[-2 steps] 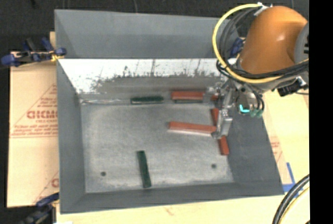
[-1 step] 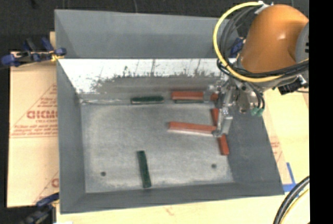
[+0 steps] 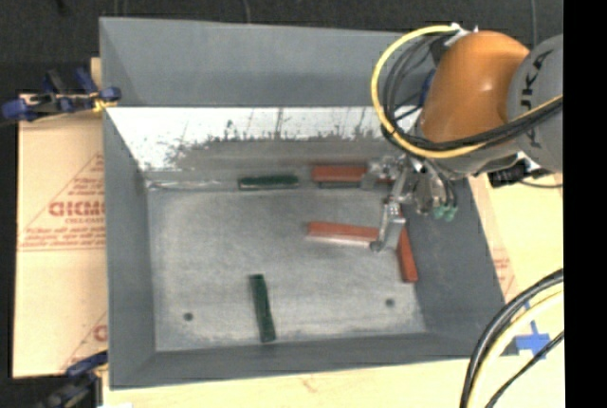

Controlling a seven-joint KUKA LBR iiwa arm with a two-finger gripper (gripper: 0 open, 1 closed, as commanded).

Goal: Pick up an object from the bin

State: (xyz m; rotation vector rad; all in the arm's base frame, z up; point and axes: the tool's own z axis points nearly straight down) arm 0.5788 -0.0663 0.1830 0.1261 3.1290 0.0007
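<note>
Where the claw (image 3: 386,240) hangs, its grip unclear, a red bar (image 3: 334,232) lies just beside.

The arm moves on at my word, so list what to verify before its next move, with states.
1. Gripper over the right end of the middle red bar: ok.
2. That bar gripped: cannot tell.
3. Second red bar clear of the gripper: not ok, it lies close beside.
4. Green bar at the front out of the way: ok.
</note>
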